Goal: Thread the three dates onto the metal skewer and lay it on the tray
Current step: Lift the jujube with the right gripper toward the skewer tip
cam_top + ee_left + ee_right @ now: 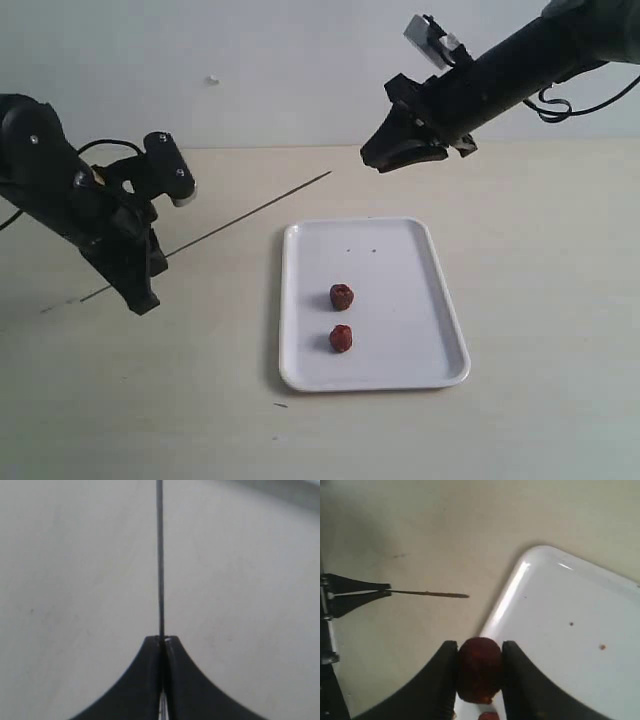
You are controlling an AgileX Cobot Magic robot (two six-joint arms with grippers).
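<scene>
My left gripper is shut on the thin metal skewer, which slants above the table and points past the tray's far left corner. The white tray carries two dark red dates left of its centre. My right gripper hangs above the tray's far edge, shut on a third date. In the right wrist view the skewer tip lies off to one side of that date, apart from it.
The tray sits on a beige tabletop with a pale wall behind. Small dark specks mark the tray's surface. Both black arms reach in from the left and upper right.
</scene>
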